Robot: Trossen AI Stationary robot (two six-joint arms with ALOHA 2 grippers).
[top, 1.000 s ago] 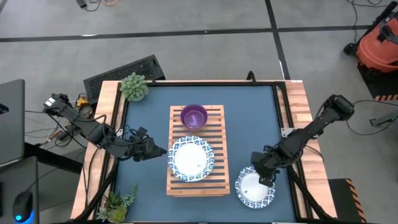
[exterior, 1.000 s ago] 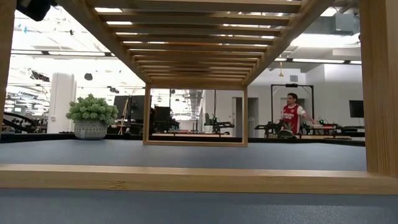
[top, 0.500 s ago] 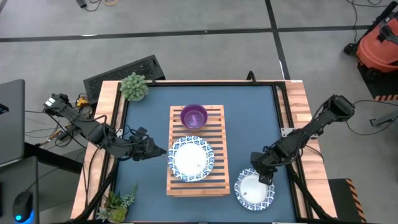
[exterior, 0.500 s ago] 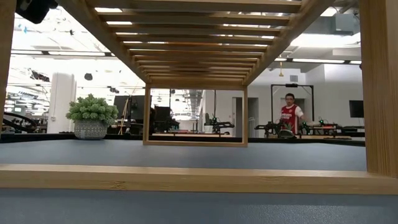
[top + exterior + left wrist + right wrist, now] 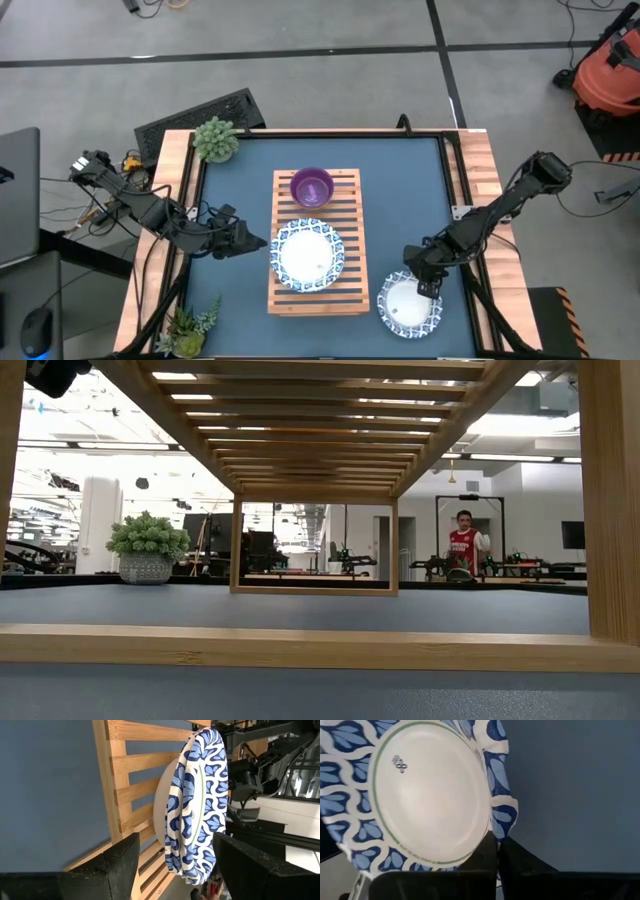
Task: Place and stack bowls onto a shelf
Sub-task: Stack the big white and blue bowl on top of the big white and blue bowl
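Observation:
The light-wood slatted shelf (image 5: 315,240) lies flat mid-table. A purple bowl (image 5: 312,187) sits on its far end. A white dish with a blue patterned rim (image 5: 306,256) sits on its near half. My left gripper (image 5: 257,243) is open beside the shelf's left edge. That dish (image 5: 197,805) shows just beyond its fingers. A second patterned dish (image 5: 409,305) rests on the blue tabletop at the near right. My right gripper (image 5: 428,289) is shut on that second dish's rim. My right gripper pinches the patterned rim (image 5: 502,825) on the dish's far-right side. One finger (image 5: 484,854) lies on the dish's inner side and the other outside it. The fingers come steeply from above, slanting in from the table's right. The dish sits on the tabletop.
One potted plant (image 5: 215,140) stands at the table's far left corner and another (image 5: 190,325) at the near left. Bare blue tabletop (image 5: 400,200) lies between the shelf and the right arm. The low view looks under the shelf (image 5: 320,645) toward a person (image 5: 463,545) far off.
My right gripper has sunk a little onto the near-right dish's rim and its fingers have shut on it. The dish stays on the table.

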